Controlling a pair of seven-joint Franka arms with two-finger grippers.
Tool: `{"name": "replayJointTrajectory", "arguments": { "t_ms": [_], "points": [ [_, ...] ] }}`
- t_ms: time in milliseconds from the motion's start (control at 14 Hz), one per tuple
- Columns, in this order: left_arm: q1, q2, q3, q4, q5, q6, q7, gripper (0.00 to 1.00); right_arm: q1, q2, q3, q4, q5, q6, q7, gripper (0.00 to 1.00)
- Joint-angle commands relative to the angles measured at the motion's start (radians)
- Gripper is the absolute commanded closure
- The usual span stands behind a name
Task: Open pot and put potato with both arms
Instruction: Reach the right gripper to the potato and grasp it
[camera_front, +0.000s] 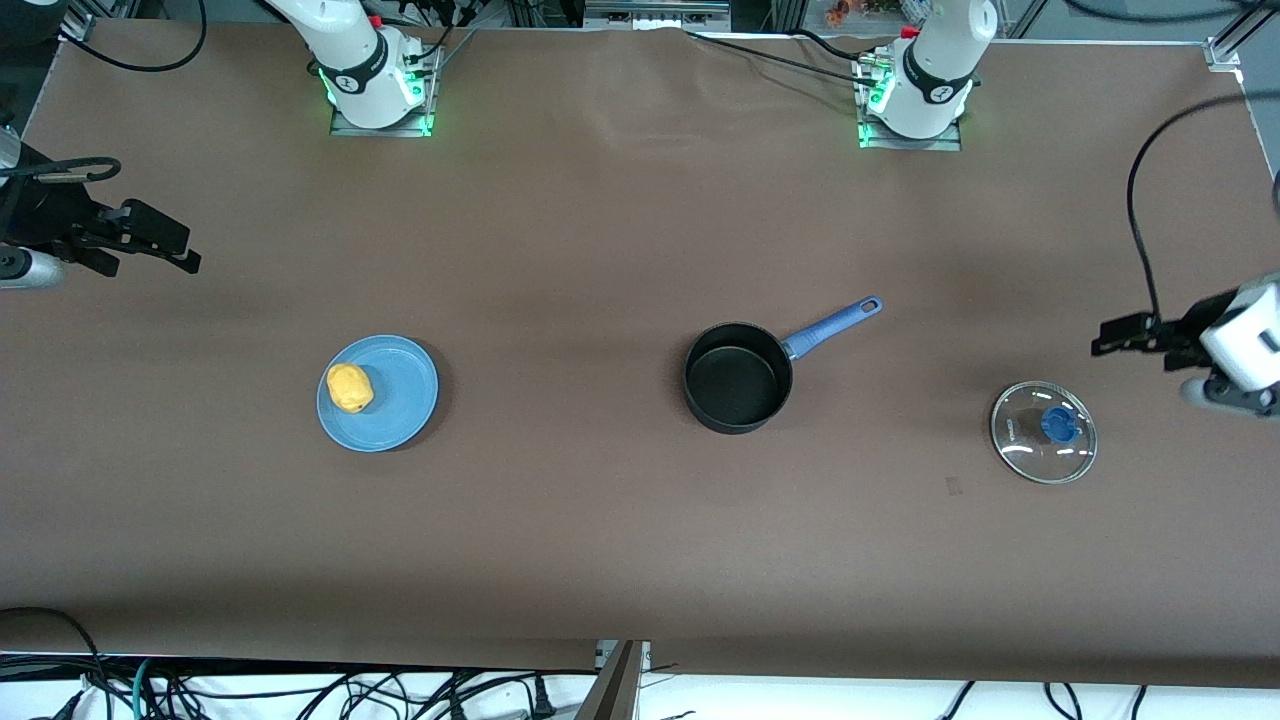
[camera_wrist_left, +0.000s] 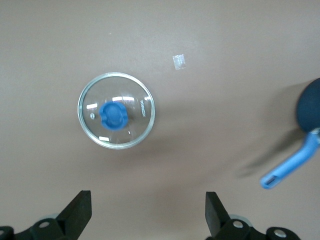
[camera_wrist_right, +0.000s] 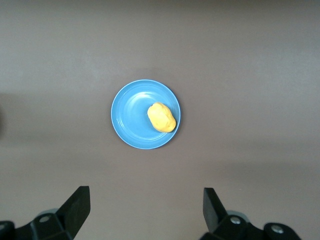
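The black pot (camera_front: 738, 377) stands open near the table's middle, its blue handle (camera_front: 832, 325) pointing toward the left arm's base. Its glass lid (camera_front: 1043, 432) with the blue knob lies flat on the table toward the left arm's end. The yellow potato (camera_front: 349, 387) sits on a blue plate (camera_front: 405, 385) toward the right arm's end. My left gripper (camera_front: 1105, 340) hangs open and empty up in the air beside the lid (camera_wrist_left: 116, 111); its wrist view shows it (camera_wrist_left: 148, 200) and the pot's handle (camera_wrist_left: 292, 167). My right gripper (camera_front: 185, 250) is open and empty, raised beside the plate; its wrist view shows it (camera_wrist_right: 146, 197) with the potato (camera_wrist_right: 162, 117) below.
The brown table top (camera_front: 560, 250) ends at a front edge with cables hanging below it. A small scrap of tape (camera_wrist_left: 178, 61) lies on the table near the lid. The arm bases stand along the back edge.
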Motion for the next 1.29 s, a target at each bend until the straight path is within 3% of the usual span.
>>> {"name": "replayJointTrajectory", "arguments": {
  "t_ms": [0,71,214,500,643,857,1214],
  "points": [
    [-0.009,-0.083,-0.018,-0.008,0.016,-0.076,-0.084,0.0,0.014,0.159,0.013,0.014,-0.008,-0.021,-0.025,0.0],
    [-0.02,-0.104,-0.024,-0.005,0.019,-0.11,-0.102,0.0,0.048,0.187,0.012,0.011,-0.025,-0.062,-0.009,0.0],
    [-0.046,-0.112,-0.045,0.059,0.1,-0.191,-0.137,0.0,0.056,0.247,0.01,-0.002,-0.036,-0.012,-0.036,0.0],
    [-0.047,-0.112,-0.07,0.086,0.069,-0.251,-0.263,0.0,0.111,0.422,0.012,-0.113,-0.07,0.35,-0.134,0.0],
    [-0.047,-0.105,-0.07,0.087,0.058,-0.251,-0.268,0.0,0.14,0.441,0.012,-0.16,-0.112,0.447,-0.166,0.0],
    [-0.043,-0.073,-0.07,0.128,0.042,-0.253,-0.266,0.0,0.143,0.456,0.012,-0.217,-0.177,0.484,-0.192,0.0],
    [-0.052,-0.048,-0.072,0.155,0.042,-0.251,-0.259,0.0,0.14,0.493,0.009,-0.214,-0.263,0.533,-0.211,0.0]
  ]
}}
